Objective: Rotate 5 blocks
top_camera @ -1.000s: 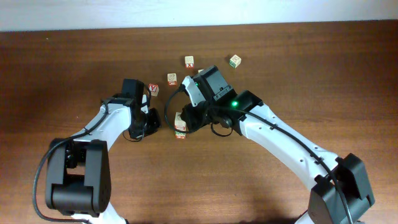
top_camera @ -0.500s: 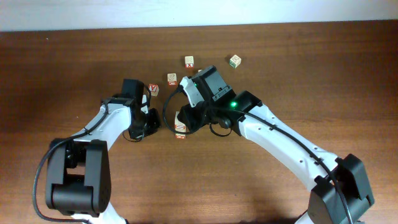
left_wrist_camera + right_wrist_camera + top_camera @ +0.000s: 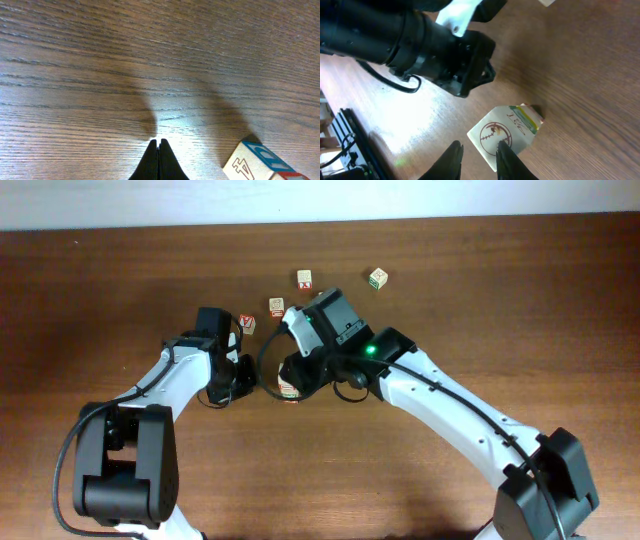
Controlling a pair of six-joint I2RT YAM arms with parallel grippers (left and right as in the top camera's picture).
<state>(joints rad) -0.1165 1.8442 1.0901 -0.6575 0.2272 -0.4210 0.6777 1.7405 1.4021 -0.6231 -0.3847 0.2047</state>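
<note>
At mid-desk, block (image 3: 289, 390): I see it sitting on top of a stack of blocks, a little left of centre, between my two grippers.
Block faces: from the right wrist, a pale face with a red baseball drawing is turned up, and there is green print on the side next to it.
Right gripper (image 3: 479, 150): my fingers (image 3: 454, 159) stand slightly spread and pinch nothing. The block's near corner shows between their tips. I cannot tell whether either finger touches it.
Left gripper (image 3: 159, 149): its fingers are pressed together, tips pointing at bare wood, with nothing held.
Blue-print cube (image 3: 257, 162): this shows at the lower right corner of my left wrist view, clear of the fingertips. It has a pale face with an outlined blue figure. I cannot tell if it is the same block.
Left arm (image 3: 420, 40): its black body lies just beyond the block in the right wrist view.
Green-print block (image 3: 378, 277): near the far edge, well apart from both grippers.
Red cube (image 3: 246, 324): just beside the left arm, on its far side.
</note>
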